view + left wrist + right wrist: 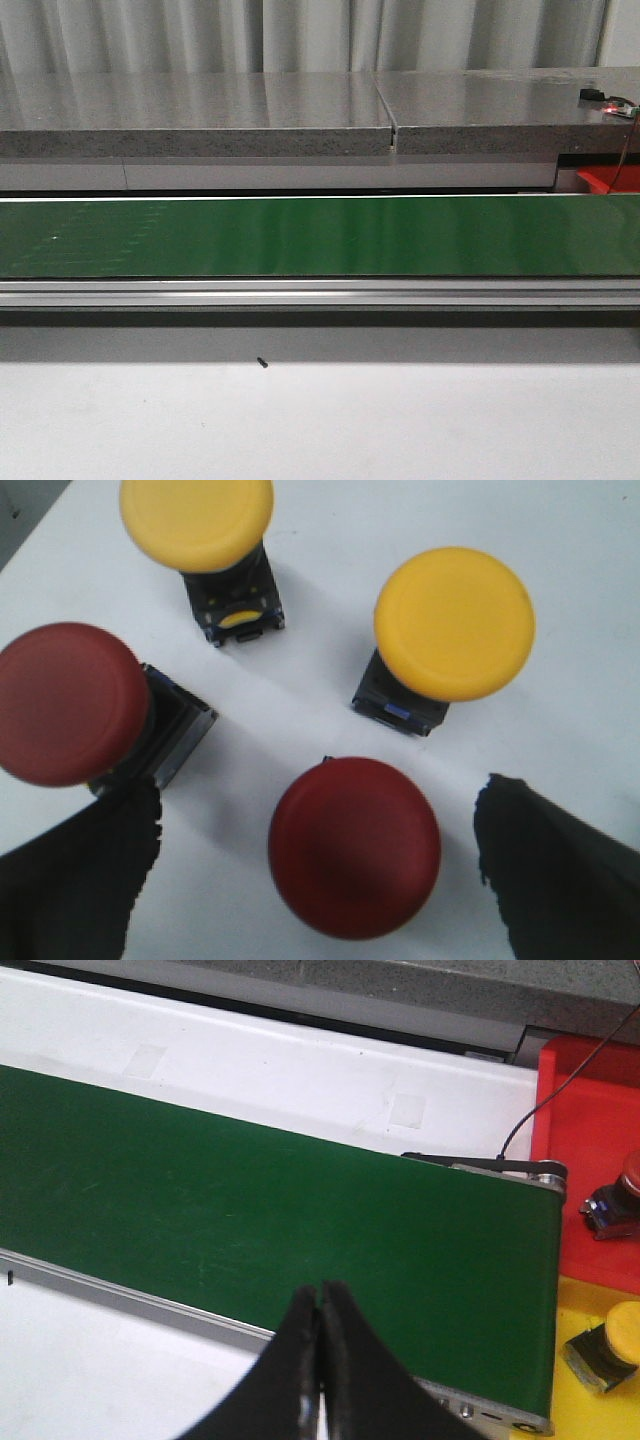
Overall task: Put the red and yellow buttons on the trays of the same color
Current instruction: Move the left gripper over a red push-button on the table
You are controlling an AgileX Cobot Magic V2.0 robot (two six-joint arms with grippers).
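Note:
In the left wrist view, two red buttons (354, 846) (68, 702) and two yellow buttons (455, 623) (197, 520) stand on a white surface. My left gripper (318, 850) is open, its fingers (560, 880) on either side of the nearer red button without touching it. The right wrist view shows my right gripper (320, 1300) shut and empty above the near edge of the green belt (250, 1210). Beyond the belt's end, a red tray (590, 1140) holds a red button (618, 1200) and a yellow tray (580, 1410) holds a yellow button (610, 1345).
The front view shows the green conveyor belt (320, 235) across the middle, a grey stone ledge (300, 110) behind it, a corner of the red tray (608, 180) at the right, and a small black speck (262, 363) on the white table. Neither arm appears there.

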